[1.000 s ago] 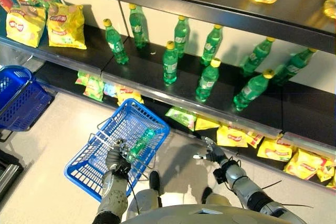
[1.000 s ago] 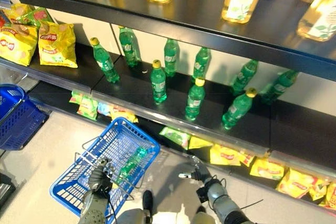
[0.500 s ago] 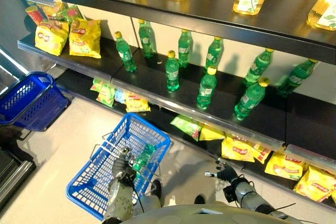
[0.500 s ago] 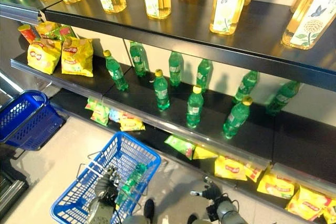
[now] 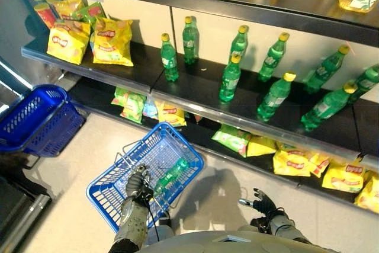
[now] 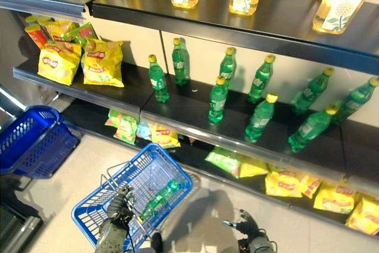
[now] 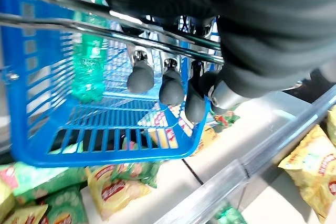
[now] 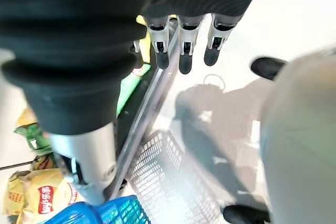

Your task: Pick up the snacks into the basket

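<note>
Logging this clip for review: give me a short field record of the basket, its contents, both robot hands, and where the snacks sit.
basket: blue plastic basket with wire handles, carried above the floor
basket contents: green plastic bottle; no snack bags seen inside
left robot hand: curled round the wire handle
right robot hand: open, holding nothing, above the floor
snacks: yellow and green snack bags on the bottom shelf, more on the middle shelf's left end

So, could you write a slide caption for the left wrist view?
Left hand curled around the blue basket's metal handle; a green bottle lies inside.
</note>
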Available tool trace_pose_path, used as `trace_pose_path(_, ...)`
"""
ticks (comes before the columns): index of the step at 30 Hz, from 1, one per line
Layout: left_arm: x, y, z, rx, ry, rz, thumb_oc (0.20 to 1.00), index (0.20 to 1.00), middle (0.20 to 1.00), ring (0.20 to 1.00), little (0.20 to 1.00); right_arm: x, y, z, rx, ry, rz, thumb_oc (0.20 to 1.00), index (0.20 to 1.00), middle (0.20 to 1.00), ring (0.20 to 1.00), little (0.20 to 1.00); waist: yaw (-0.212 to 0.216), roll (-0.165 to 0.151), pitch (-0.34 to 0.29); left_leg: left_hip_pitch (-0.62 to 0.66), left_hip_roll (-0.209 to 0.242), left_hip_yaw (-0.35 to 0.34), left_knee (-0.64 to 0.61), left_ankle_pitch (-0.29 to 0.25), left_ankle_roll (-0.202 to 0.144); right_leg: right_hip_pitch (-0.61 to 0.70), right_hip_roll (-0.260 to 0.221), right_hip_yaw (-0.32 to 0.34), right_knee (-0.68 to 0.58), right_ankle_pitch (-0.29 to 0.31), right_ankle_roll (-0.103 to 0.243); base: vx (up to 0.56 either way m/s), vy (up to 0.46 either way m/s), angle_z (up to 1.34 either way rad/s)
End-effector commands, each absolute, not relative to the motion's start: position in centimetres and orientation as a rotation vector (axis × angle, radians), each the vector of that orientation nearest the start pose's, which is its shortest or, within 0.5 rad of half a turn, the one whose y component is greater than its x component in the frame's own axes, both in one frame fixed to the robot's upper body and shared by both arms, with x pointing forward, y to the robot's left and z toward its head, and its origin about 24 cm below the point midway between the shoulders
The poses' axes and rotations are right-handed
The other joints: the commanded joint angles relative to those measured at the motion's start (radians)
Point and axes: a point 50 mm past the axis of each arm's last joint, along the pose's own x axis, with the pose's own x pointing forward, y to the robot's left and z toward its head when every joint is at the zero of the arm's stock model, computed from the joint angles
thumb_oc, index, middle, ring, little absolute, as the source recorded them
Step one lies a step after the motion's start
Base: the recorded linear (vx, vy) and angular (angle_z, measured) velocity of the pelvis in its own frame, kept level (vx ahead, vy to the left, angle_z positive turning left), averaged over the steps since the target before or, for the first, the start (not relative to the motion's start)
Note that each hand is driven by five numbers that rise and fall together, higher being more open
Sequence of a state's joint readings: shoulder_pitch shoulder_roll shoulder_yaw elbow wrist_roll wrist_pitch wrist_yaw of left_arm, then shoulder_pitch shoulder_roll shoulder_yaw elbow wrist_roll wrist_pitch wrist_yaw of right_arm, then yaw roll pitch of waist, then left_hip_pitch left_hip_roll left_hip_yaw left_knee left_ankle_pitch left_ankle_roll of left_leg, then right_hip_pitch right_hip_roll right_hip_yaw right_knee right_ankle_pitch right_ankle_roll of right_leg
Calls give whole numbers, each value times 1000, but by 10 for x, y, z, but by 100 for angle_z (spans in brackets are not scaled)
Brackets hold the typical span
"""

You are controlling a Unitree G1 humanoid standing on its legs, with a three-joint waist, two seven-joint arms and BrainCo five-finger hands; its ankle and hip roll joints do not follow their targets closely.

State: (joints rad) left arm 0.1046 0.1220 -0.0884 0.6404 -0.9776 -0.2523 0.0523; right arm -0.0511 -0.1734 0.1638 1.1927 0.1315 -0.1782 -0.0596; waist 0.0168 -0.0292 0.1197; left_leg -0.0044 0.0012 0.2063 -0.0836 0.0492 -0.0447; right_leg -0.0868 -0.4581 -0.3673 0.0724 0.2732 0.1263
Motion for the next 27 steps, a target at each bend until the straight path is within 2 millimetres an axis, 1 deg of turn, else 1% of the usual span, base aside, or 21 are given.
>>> trace_pose_path(1, 216, 206, -35, -667, 93, 306, 200, 200, 200, 200, 200, 150, -218, -142, -190, 909, -96, 1000, 1000, 1000, 1000, 1000, 30, 27, -31, -48, 35, -61, 7, -7, 21, 30, 40, 30, 39, -20, 89, 81, 320, -50)
trace_pose_path(2, 216, 209, -35, -669, 93, 313, 200, 200, 200, 200, 200, 148, -214, -144, -174, 910, -85, 1000, 1000, 1000, 1000, 1000, 23, 33, -28, -35, 23, -55, -3, -4, 35, 9, 186, 63, 70, -163, 42, 79, 241, -34)
trace_pose_path(4, 212, 210, -39, -675, 103, 325, 200, 200, 200, 200, 200, 146, -208, -145, -155, 902, -71, 1000, 1000, 1000, 1000, 1000, 5, 24, -24, -24, -1, -60, -4, 4, 41, -15, 337, 129, 82, -230, 1, 103, 224, -30)
trace_pose_path(5, 211, 210, -40, -678, 106, 329, 200, 200, 200, 200, 200, 143, -206, -146, -148, 905, -68, 1000, 1000, 1000, 1000, 1000, -6, 17, -22, -17, -16, -66, -4, 2, 42, -24, 399, 171, 76, -246, -12, 94, 133, -26)
trace_pose_path(7, 207, 209, -43, -692, 112, 347, 200, 200, 200, 200, 200, 139, -204, -147, -135, 912, -71, 1000, 1000, 1000, 1000, 1000, -12, 7, -26, -16, -43, -74, -4, -5, 44, 0, 439, 209, 8, -246, -45, 72, 79, 9)
trace_pose_path(8, 207, 209, -43, -692, 113, 347, 200, 200, 200, 200, 200, 139, -204, -148, -135, 912, -71, 1000, 1000, 1000, 1000, 1000, -13, 7, -24, -13, -43, -74, -4, -5, 44, 3, 440, 208, 6, -245, -45, 51, 58, 53)
trace_pose_path(9, 201, 205, -49, -720, 138, 362, 200, 200, 200, 200, 200, 136, -202, -149, -144, 924, -52, 1000, 1000, 1000, 1000, 1000, -12, 6, -28, -5, -54, -74, 5, -9, 43, 29, 420, 221, -38, -224, -41, 44, 27, 37)
trace_pose_path(11, 200, 206, -50, -734, 137, 380, 200, 200, 200, 200, 200, 137, -200, -149, -150, 922, -40, 1000, 1000, 1000, 1000, 1000, -11, 0, -23, -14, -49, -70, 56, -19, 38, 43, 428, 239, -53, -216, -43, 21, 13, 9)
trace_pose_path(12, 200, 206, -50, -746, 132, 385, 200, 200, 200, 200, 200, 139, -200, -148, -161, 919, -32, 1000, 1000, 1000, 1000, 1000, -7, -4, -15, -34, -45, -74, 110, -27, 29, 50, 411, 229, -70, -207, -37, -32, 54, 11)
trace_pose_path(13, 200, 205, -50, -753, 131, 381, 200, 200, 200, 200, 200, 140, -200, -148, -188, 914, -6, 1000, 1000, 1000, 1000, 1000, 1, -18, -4, -70, -44, -121, 170, -37, 11, 52, 392, 239, -84, -193, -37, -31, 55, 10)
trace_pose_path(14, 200, 205, -50, -753, 131, 381, 200, 200, 200, 200, 200, 140, -200, -148, -188, 914, -6, 1000, 1000, 1000, 1000, 1000, 1, -18, -4, -70, -44, -121, 170, -37, 11, 52, 392, 239, -84, -193, -37, -14, 137, -6)
trace_pose_path(15, 199, 203, -51, -767, 140, 379, 200, 200, 200, 200, 200, 140, -200, -148, -214, 922, 12, 1000, 1000, 1000, 1000, 1000, 2, -32, -10, -83, 10, -138, 158, -39, -4, 54, 366, 249, -104, -186, -22, 7, 86, -8)
trace_pose_path(16, 199, 203, -51, -767, 141, 379, 200, 200, 200, 200, 200, 140, -200, -148, -215, 922, 12, 1000, 1000, 1000, 1000, 1000, 2, -32, -8, -81, 10, -139, 158, -40, -5, 57, 366, 248, -105, -186, -22, 42, 162, -14)
trace_pose_path(17, 198, 201, -52, -767, 144, 377, 200, 200, 200, 200, 200, 137, -200, -149, -218, 929, 17, 1000, 1000, 1000, 1000, 1000, 1, -36, -20, -79, 54, -153, 134, -24, -14, 60, 356, 259, -116, -188, -12, 70, 146, -13)
trace_pose_path(18, 198, 201, -51, -766, 145, 375, 200, 200, 200, 200, 200, 136, -200, -149, -218, 932, 18, 1000, 1000, 1000, 1000, 1000, -2, -34, -30, -79, 91, -159, 114, -4, -25, 63, 345, 255, -122, -193, -4, 112, 322, -14)
trace_pose_path(19, 199, 200, -52, -756, 151, 375, 200, 200, 200, 200, 200, 136, -200, -149, -221, 928, 15, 1000, 1000, 1000, 1000, 1000, -12, -25, -38, -85, 167, -161, 72, 58, -50, 61, 325, 254, -123, -200, 6, 120, 354, -5)
trace_pose_path(21, 200, 199, -52, -739, 162, 366, 200, 200, 200, 200, 200, 137, -199, -148, -227, 915, 23, 1000, 1000, 1000, 1000, 1000, -20, -8, -40, -86, 226, -185, 12, 117, -78, 74, 317, 264, -126, -213, 16, 126, 384, 2)
trace_pose_path(22, 201, 199, -53, -731, 170, 358, 200, 200, 200, 200, 200, 136, -201, -148, -225, 918, 17, 1000, 1000, 1000, 1000, 1000, -23, 1, -38, -85, 236, -202, 0, 121, -85, 82, 313, 267, -126, -218, 20, 125, 376, 5)
trace_pose_path(25, 202, 196, -53, -735, 177, 347, 200, 200, 200, 200, 200, 138, -208, -147, -225, 916, -10, 1000, 1000, 1000, 1000, 1000, -25, 20, -33, -76, 223, -233, -4, 96, -90, 96, 285, 280, -126, -215, 37, 102, 332, -12)
trace_pose_path(26, 202, 192, -55, -746, 183, 344, 200, 200, 200, 200, 200, 138, -212, -146, -221, 919, -28, 1000, 1000, 1000, 1000, 1000, -26, 24, -36, -71, 196, -236, -1, 68, -82, 97, 253, 286, -125, -203, 55, 114, 514, -42)
trace_pose_path(27, 205, 192, -52, -746, 175, 336, 200, 200, 200, 200, 200, 140, -213, -146, -200, 921, -65, 1000, 1000, 1000, 1000, 1000, -25, 20, -34, -53, 145, -205, -4, 32, -62, 78, 194, 294, -104, -155, 80, 113, 515, -36)
